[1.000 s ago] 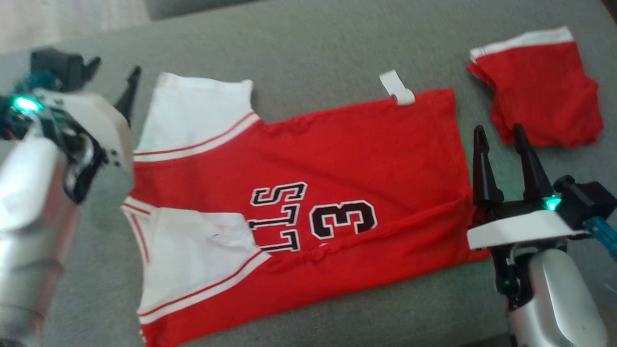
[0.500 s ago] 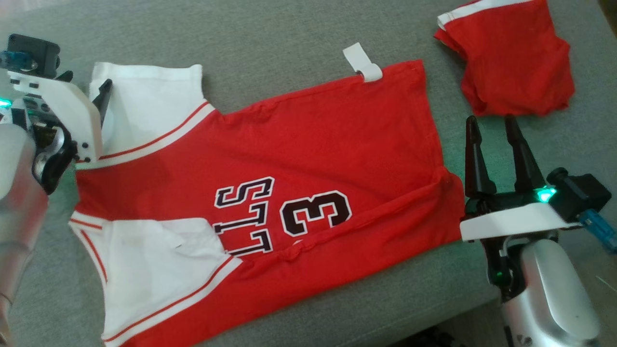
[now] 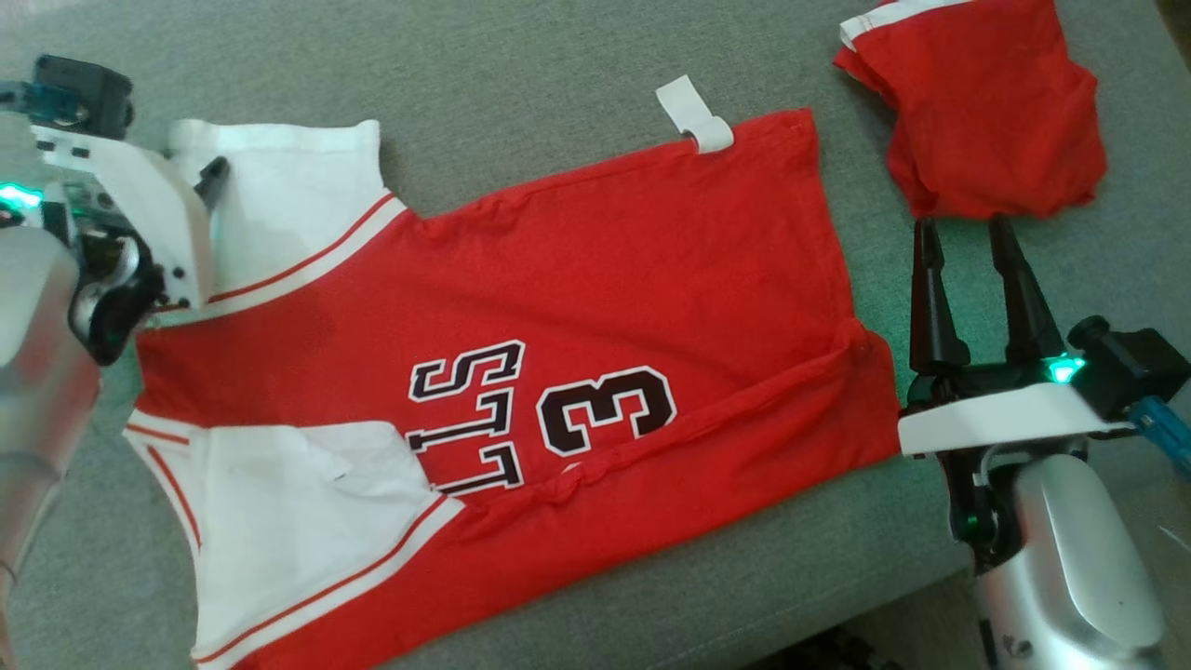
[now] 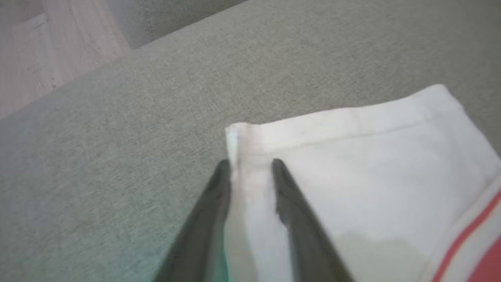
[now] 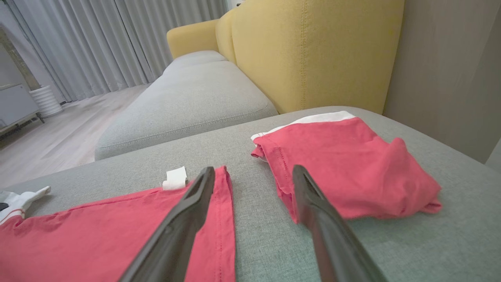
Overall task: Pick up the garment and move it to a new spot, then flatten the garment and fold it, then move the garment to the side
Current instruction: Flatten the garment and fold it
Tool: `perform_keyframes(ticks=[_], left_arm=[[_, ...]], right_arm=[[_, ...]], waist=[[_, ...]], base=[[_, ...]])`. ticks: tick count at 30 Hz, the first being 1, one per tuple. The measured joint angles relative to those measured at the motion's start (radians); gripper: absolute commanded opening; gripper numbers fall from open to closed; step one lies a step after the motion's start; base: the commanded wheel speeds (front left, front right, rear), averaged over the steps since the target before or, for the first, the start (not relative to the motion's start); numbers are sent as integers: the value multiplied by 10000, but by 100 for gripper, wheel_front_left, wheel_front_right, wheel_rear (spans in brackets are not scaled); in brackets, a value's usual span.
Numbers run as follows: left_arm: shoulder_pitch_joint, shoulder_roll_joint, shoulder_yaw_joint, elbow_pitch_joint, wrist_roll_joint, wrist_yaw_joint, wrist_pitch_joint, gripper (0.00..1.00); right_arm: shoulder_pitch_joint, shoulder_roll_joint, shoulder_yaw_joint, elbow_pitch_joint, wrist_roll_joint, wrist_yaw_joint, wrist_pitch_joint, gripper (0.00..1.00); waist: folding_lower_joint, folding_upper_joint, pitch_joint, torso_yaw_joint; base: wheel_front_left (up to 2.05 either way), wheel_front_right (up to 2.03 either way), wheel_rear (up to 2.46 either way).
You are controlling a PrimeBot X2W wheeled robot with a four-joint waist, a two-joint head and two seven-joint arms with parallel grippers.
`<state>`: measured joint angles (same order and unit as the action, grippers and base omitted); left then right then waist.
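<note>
The red-and-white jersey lies spread flat on the grey cushion, number side up. The left gripper is at the jersey's far white sleeve. Its fingers are apart, with the sleeve's outer edge between them. The right gripper is just beside the jersey's hem, fingers apart and holding nothing. A folded red cloth lies beyond the hem, near the right fingertips. A white tag projects from the jersey's far edge.

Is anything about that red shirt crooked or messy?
Yes. The shirt isn't lying flat: a long ridge of folded cloth runs across its body, from the hem to below the number 3. A white tag also sticks out past the far edge.
</note>
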<state>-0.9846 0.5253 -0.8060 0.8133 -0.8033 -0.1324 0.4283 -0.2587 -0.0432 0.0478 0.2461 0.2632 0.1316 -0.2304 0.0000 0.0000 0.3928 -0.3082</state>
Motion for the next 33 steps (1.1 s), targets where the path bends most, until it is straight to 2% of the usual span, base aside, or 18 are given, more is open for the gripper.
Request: perform_keyframes(ticks=[1, 9, 16, 21, 23, 24, 33], left_arm=[[3, 2, -69, -38, -148, -2, 19, 0], [126, -36, -380, 15, -585, -2, -736, 0], [288, -393, -458, -261, -573, -2, -2972, 0], [425, -593, -441, -619, -447, 2, -4261, 0], [629, -686, -460, -901, -351, 33, -4585, 0], [834, -732, -497, -1225, -268, 105, -4778, 0], [1476, -648, -966, -3225, -33, 635, -4606, 0]], right_arm=[[0, 0, -25, 8, -12, -2, 0, 100], [-86, 2, -299, 35, -472, 0, 169, 100], [-710, -10, -587, 161, -1735, -2, 1312, 100], [-1168, -42, -713, 454, -1816, 0, 2138, 100], [-1244, -190, -732, 696, -1829, 0, 2489, 100], [-1312, -474, -750, 1053, -1950, 0, 2832, 100], [-2477, -1415, -1003, 3283, -2479, 0, 4128, 100]], waist=[[0, 0, -13, 28], [1, 0, -245, 378], [1, 0, -580, 995], [0, 0, -887, 1572], [0, 0, -1012, 1828], [0, 0, -1129, 2098], [0, 0, -1402, 3114]], base=[[0, 0, 0], [0, 0, 0], [0, 0, 0], [0, 0, 0], [0, 0, 0], [0, 0, 0], [0, 0, 0]])
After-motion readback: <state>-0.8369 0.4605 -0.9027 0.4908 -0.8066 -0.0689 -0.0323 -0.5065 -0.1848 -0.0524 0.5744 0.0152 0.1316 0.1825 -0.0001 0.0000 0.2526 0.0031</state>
